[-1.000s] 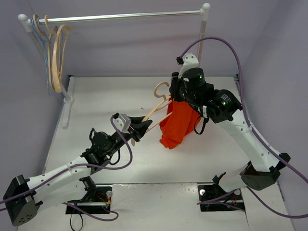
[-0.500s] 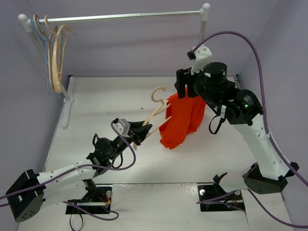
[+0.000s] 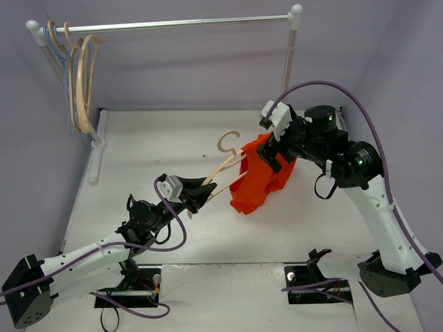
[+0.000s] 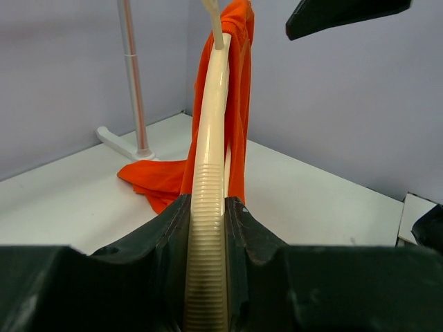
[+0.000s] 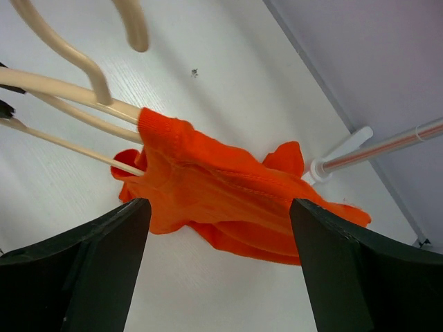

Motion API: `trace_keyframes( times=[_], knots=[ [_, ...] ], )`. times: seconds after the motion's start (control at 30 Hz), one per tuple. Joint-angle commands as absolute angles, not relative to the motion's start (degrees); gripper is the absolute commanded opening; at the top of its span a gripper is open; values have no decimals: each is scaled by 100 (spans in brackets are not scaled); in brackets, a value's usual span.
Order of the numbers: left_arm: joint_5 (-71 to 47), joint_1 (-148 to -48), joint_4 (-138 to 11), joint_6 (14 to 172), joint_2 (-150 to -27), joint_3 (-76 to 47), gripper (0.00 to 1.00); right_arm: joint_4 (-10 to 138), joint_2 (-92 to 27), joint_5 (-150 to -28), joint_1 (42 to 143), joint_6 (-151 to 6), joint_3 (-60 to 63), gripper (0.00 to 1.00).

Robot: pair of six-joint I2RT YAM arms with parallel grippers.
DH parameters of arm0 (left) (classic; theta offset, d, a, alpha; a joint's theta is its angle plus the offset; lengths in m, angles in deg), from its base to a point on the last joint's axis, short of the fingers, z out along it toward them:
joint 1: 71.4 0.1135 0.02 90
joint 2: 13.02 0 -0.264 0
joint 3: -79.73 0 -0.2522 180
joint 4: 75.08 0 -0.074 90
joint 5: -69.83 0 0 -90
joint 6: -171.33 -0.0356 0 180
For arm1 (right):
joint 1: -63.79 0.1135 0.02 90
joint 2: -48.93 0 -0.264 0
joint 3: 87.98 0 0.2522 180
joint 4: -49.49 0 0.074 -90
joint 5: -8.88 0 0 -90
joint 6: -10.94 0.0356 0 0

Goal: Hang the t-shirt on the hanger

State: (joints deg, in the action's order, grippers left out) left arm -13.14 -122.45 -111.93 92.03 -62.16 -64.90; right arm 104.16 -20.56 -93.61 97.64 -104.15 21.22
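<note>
The pale wooden hanger (image 3: pixel 225 166) is held out over the table, and my left gripper (image 3: pixel 199 191) is shut on the ribbed end of one arm (image 4: pixel 210 228). The orange-red t-shirt (image 3: pixel 259 176) is draped in a bunch over the hanger's far arm, and its lower folds rest on the table. In the left wrist view the t-shirt (image 4: pixel 239 104) hangs beside the hanger (image 4: pixel 213 124). My right gripper (image 3: pixel 271 153) hovers over the cloth, open. Between its jaws, my right gripper (image 5: pixel 218 202) frames the t-shirt (image 5: pixel 221 187) and the hanger (image 5: pixel 69 86) without touching them.
A clothes rail (image 3: pixel 180 24) spans the back, with several spare wooden hangers and a thin blue one (image 3: pixel 79 76) at its left end. The rail's right post (image 3: pixel 291 62) and foot (image 5: pixel 342 149) stand close behind the shirt. Walls close in on the sides.
My right gripper has opened and let go of the t-shirt, then drawn back to the right. The shirt stays draped on the hanger. My left arm shifted slightly, still gripping the hanger.
</note>
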Motion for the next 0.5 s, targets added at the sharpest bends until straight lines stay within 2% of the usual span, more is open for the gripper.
trace_keyframes(
  times=[0.0,0.47],
  knots=[
    [-1059,-12220,-11599,9100,-5969,-6331,0,10297,-2286,-10439,9282,-11465,2368,84],
    [-971,-12220,-10843,8810,-5687,-6137,0,11264,-3237,-11733,9130,-12379,2739,82]
  ],
)
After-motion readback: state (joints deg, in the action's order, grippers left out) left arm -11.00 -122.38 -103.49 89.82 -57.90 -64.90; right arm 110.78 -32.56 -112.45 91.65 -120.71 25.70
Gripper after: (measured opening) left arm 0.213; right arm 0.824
